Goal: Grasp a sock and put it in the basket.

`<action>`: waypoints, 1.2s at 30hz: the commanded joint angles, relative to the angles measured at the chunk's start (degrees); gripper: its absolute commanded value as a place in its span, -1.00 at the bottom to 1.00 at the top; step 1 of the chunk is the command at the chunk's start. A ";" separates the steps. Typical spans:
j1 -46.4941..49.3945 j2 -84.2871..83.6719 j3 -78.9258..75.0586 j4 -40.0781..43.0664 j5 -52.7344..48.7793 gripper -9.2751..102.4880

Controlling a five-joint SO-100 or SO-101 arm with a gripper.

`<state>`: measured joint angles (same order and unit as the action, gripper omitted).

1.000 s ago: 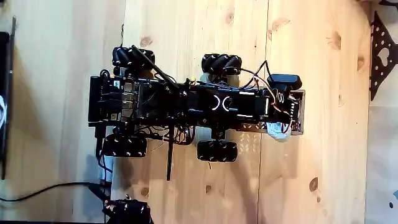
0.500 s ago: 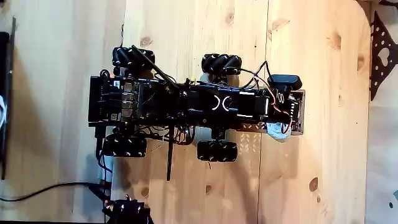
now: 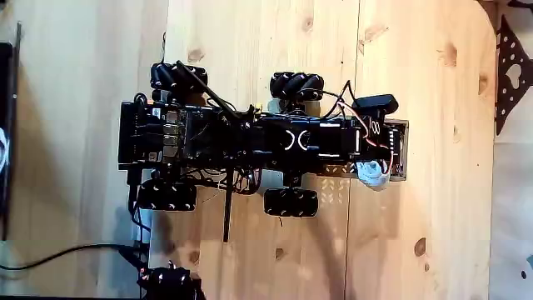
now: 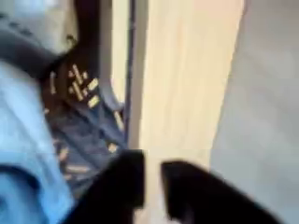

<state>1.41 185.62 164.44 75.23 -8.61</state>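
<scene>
In the fixed view a wheeled robot [image 3: 250,142] stands on a wooden table, with my arm [image 3: 316,139] stretched along it to the right. The basket [image 3: 400,150], with dark lattice walls, sits at the chassis's right end. A pale sock [image 3: 371,173] shows at its lower edge under my wrist. The blurred wrist view has the sock [image 4: 23,140] as light fabric on the left, lying against the basket lattice [image 4: 89,112]. My gripper [image 4: 154,191] is at the bottom, its dark fingers [image 4: 201,196] slightly apart with only wood seen between them.
A black perforated plate with a heart cutout [image 3: 510,75] lies at the table's right edge. A black cable [image 3: 67,250] runs in at the lower left, near another dark wheeled part [image 3: 171,282]. Bare wood [image 3: 450,208] lies right of the robot.
The arm's tip with its black camera has shifted slightly left and up over the basket end. The wheeled robot and the sock have stayed put.
</scene>
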 commanded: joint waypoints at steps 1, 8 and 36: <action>-0.88 0.53 5.36 1.05 -2.37 -0.83; -1.67 0.62 5.45 -0.44 -2.29 -0.83; 1.49 0.53 5.45 4.75 -1.85 -0.83</action>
<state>2.55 185.62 164.71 74.27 -9.67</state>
